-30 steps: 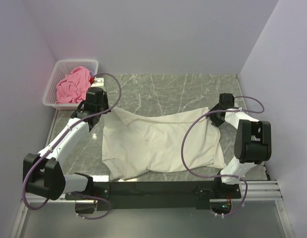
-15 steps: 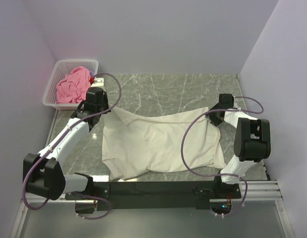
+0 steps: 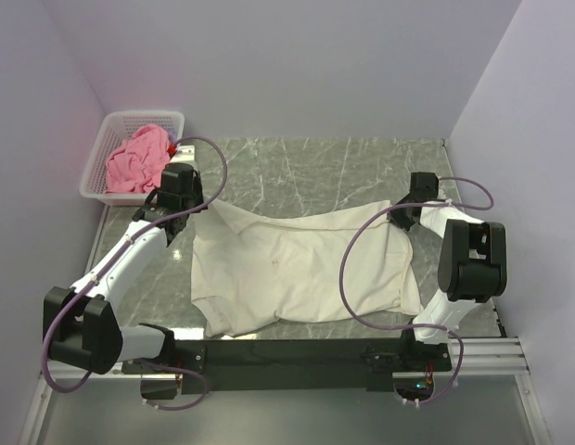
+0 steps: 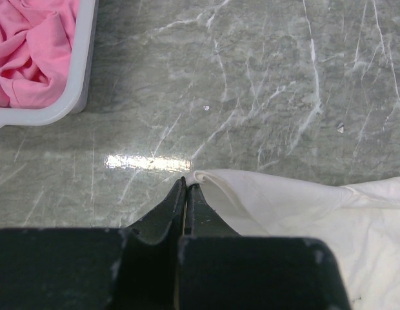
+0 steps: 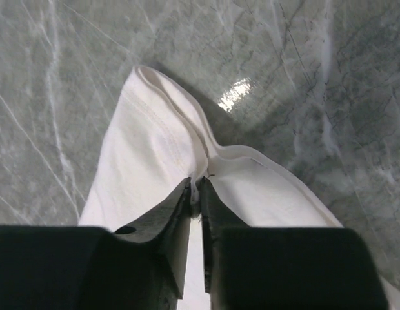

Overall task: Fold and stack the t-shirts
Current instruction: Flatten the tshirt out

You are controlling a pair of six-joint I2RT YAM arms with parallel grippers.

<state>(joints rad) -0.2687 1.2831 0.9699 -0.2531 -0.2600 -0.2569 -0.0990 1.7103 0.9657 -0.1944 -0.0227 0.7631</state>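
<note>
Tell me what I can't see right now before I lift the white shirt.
Top view: both grips; the wrists cover the fingers.
Left wrist: whether the shut left fingers hold the white shirt; its corner meets their tips, and any cloth between them is hidden.
Right wrist: how deep the right fingers bite the fold they pinch.
Top view: the pink shirt is bunched in the basket, shape unreadable; the left wrist view's edge cuts it off.

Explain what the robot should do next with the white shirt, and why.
Probably lift both far corners and carry them toward the near hem. The left gripper is shut on the far left corner of the cream t-shirt, the right gripper pinches its far right corner, and the shirt lies spread out, unfolded.
</note>
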